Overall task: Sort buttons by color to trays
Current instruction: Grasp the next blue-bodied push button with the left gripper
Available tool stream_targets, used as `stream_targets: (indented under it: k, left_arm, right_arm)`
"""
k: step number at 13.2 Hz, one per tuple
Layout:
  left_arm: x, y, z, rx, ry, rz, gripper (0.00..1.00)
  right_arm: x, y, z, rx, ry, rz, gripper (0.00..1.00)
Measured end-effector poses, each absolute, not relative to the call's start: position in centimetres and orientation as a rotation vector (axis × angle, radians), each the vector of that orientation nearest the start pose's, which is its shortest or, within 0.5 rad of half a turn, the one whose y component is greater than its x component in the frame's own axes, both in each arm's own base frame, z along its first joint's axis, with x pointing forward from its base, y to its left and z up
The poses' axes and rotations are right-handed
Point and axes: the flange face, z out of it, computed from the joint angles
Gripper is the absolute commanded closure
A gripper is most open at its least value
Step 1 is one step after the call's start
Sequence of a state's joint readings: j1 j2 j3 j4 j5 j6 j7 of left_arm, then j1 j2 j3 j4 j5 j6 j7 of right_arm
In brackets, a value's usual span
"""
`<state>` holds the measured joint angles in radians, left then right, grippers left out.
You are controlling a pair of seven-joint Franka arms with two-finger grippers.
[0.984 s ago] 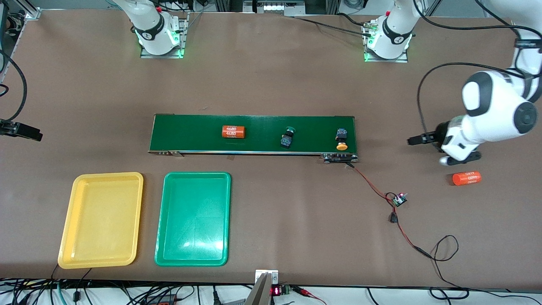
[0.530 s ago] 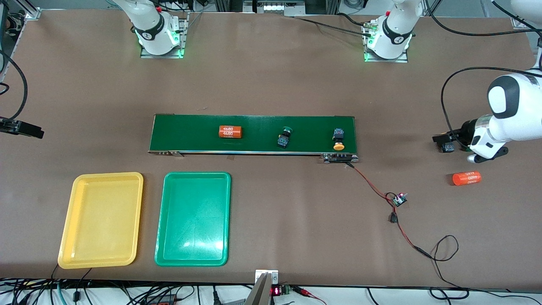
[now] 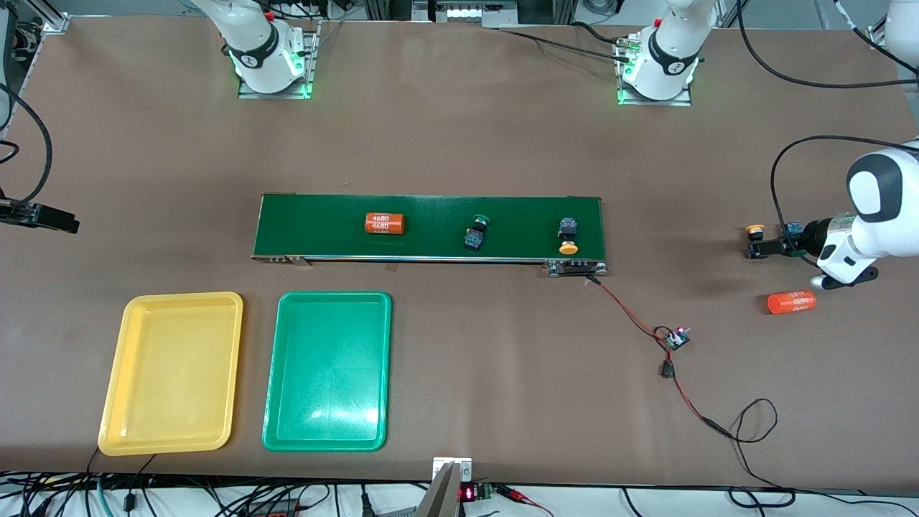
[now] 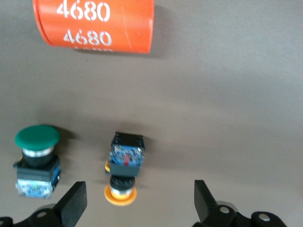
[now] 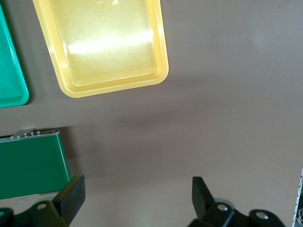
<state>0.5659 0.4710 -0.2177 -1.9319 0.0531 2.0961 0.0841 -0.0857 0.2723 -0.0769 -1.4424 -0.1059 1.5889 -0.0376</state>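
Note:
Two buttons lie on the dark-green belt: a green one and a yellow one. Two more lie on the table at the left arm's end: a yellow button and a green button beside it. My left gripper hangs open just over that yellow button, holding nothing. The yellow tray and green tray are both empty, nearer the front camera than the belt. My right gripper waits open at the right arm's end.
One orange "4680" cylinder rides the belt; another lies on the table, nearer the front camera than the left gripper. Red and black wires and a small circuit board trail from the belt's end.
My left arm has pulled toward its own end of the table, uncovering the yellow button there. The cylinder and both buttons on the belt have drifted toward the right arm's end.

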Motion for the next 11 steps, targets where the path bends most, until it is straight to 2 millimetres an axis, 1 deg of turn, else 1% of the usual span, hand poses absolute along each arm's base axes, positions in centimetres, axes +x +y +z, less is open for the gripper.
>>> stream_targets:
  k: [2,5,7,9,10,11]
  left_arm:
    - [55.4,21.1,21.3,-3.191,-0.343,0.433,0.0]
    - [55.6,21.0,20.6,-3.198,-0.279,0.382,0.0]
    - [55.2,21.0,19.9,-3.209,-0.214,0.317,0.0]
    - [54.6,21.1,19.1,-3.213,-0.188,0.261,0.0]
    - [54.1,21.1,18.7,-3.213,-0.181,0.231,0.0]
    - [53.7,21.2,18.3,-3.213,-0.171,0.203,0.0]
  right_arm:
    - [62.2,-9.8,52.5,-3.174,0.186,0.207,0.0]
    - [62.3,-8.8,52.3,-3.124,0.188,0.212,0.0]
    - [62.1,-8.6,51.9,-3.118,0.202,0.235,0.0]
    - [61.6,-9.0,51.9,-3.112,0.216,0.279,0.0]
    - [61.2,-9.6,52.0,-3.106,0.234,0.305,0.0]
    - [60.8,-10.8,52.2,-3.1,0.264,0.324,0.0]
